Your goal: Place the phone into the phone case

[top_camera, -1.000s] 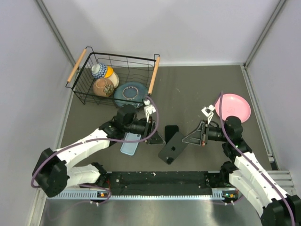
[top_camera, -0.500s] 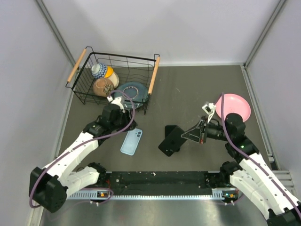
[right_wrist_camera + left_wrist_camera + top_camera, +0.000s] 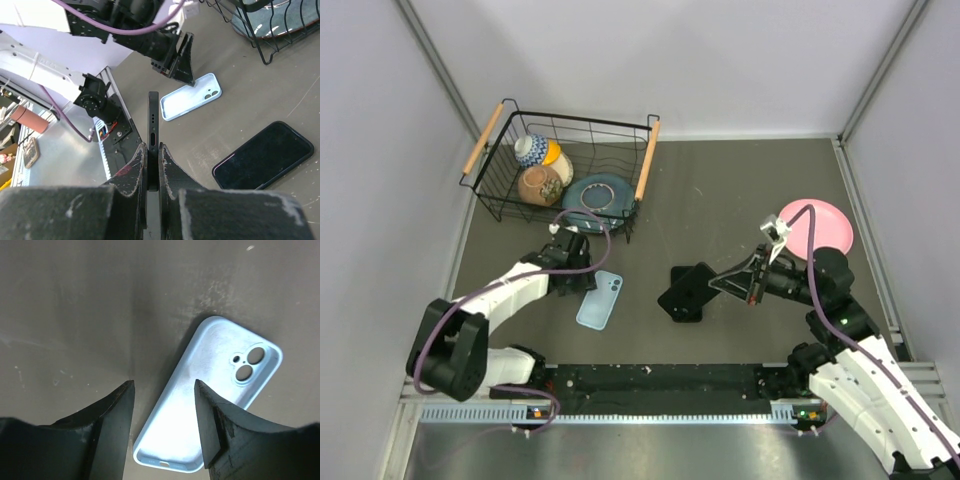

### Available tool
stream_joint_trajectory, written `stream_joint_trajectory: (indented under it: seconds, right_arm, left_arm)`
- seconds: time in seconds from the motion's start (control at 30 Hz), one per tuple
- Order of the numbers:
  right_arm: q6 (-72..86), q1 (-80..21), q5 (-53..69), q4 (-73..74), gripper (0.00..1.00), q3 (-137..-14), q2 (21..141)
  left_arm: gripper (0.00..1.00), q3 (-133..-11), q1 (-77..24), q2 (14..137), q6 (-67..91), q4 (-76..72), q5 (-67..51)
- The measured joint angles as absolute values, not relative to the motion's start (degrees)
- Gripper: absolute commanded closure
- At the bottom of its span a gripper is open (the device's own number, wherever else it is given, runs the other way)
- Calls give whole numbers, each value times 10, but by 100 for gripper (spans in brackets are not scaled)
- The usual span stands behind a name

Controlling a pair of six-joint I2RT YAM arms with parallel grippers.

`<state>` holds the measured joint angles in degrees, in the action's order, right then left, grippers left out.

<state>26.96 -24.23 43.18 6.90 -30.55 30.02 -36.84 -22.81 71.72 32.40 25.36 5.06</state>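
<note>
The slim black phone (image 3: 153,115) shows only its thin edge, its lower end hidden between the right gripper (image 3: 152,148) fingers. The black wire basket (image 3: 264,59) is cut off at the view's top-right corner.

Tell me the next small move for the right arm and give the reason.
Probably carry the black phone towards the light blue case and begin tilting it flat. The right gripper is shut on the phone, holding it on edge, while the case lies flat on the table, apart from it, with the open left gripper poised over its long edge.
</note>
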Motion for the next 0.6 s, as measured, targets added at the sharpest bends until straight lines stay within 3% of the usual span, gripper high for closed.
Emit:
stream_joint_trajectory:
  seconds: [0.13, 0.4, 0.6]
  right_arm:
    - [267, -242, 431, 72, 100, -305, 287]
    - [257, -242, 415, 76, 100, -305, 275]
    - [250, -246, 405, 72, 100, -304, 283]
  left_arm:
    - [51, -373, -228, 764, 317, 252, 36]
    - [89, -370, -229, 781, 309, 213, -28]
    - [99, -356, -255, 781, 321, 180, -78]
